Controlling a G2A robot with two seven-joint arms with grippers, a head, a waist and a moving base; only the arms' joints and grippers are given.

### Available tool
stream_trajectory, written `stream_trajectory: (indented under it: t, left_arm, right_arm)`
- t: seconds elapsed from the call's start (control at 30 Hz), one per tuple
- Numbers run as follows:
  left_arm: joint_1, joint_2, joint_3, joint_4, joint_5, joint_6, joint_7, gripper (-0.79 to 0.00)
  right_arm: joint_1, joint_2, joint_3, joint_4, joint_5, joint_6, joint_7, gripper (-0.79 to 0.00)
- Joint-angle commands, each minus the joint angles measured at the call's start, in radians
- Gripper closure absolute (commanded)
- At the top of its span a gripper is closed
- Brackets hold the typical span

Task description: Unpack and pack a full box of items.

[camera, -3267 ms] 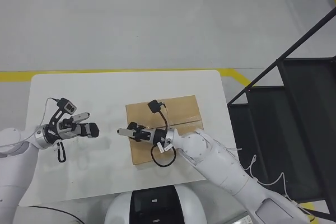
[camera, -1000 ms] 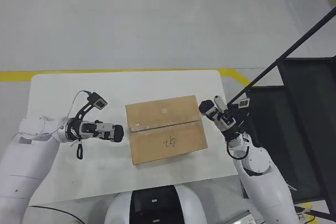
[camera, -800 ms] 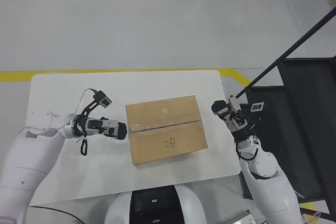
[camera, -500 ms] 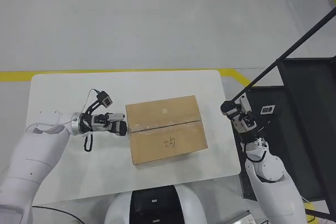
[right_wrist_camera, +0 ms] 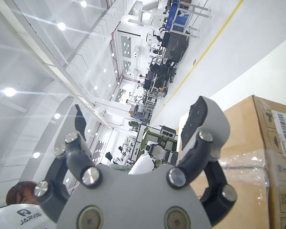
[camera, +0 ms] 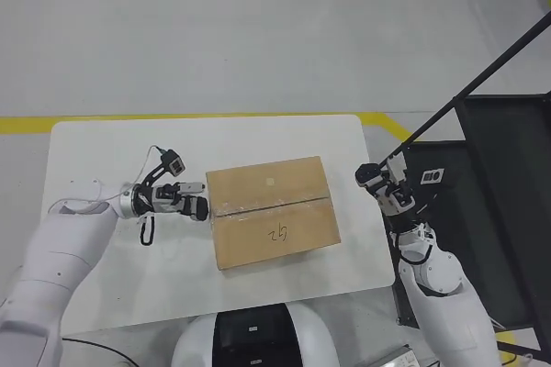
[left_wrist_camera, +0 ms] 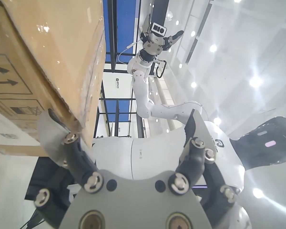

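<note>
Your closed, taped box (camera: 271, 211) sits right of centre on the table (camera: 119, 147), about midway between its front and back edges, with the left gripper (camera: 200, 202) spread wide and touching the box's left side, and the right gripper (camera: 378, 172) spread and empty past the table's right edge.

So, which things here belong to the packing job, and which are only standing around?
Belong to the job:
cardboard box, taped shut
left gripper, open at the box's side
right gripper, open, by the table's edge

Only standing around:
black metal rack beside the table
yellow line on the floor
</note>
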Motion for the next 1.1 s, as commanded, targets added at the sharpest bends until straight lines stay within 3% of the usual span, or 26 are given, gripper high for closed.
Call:
stream_trajectory:
  t: [0.0,0.3,0.6,0.7,0.77,0.83,1.07]
  left_arm:
    - [0.009,0.009,-0.030,0.004,-0.014,-0.004,0.005,-0.785]
    - [0.114,0.066,-0.240,-0.039,-0.123,-0.049,0.058,-0.785]
    - [0.231,0.083,-0.411,-0.080,-0.293,-0.092,0.317,-0.785]
    - [0.257,0.085,-0.443,-0.107,-0.312,-0.098,0.379,-0.785]
    - [0.280,0.083,-0.464,-0.127,-0.328,-0.093,0.488,-0.785]
    - [0.312,0.083,-0.469,-0.189,-0.301,-0.094,0.542,-0.785]
    - [0.313,0.083,-0.469,-0.189,-0.301,-0.094,0.542,-0.784]
  right_arm:
    - [0.003,-0.002,-0.005,0.002,-0.002,-0.009,-0.011,-0.785]
    - [0.005,-0.008,-0.018,0.012,-0.012,-0.017,-0.064,-0.785]
    - [0.005,-0.008,-0.018,0.012,-0.012,-0.017,-0.064,-0.785]
    - [0.005,-0.008,-0.018,0.012,-0.012,-0.017,-0.064,-0.785]
    - [0.005,-0.008,-0.018,0.012,-0.012,-0.017,-0.064,-0.785]
    - [0.005,-0.008,-0.018,0.012,-0.012,-0.017,-0.064,-0.785]
    - [0.005,-0.008,-0.018,0.012,-0.012,-0.017,-0.064,-0.785]
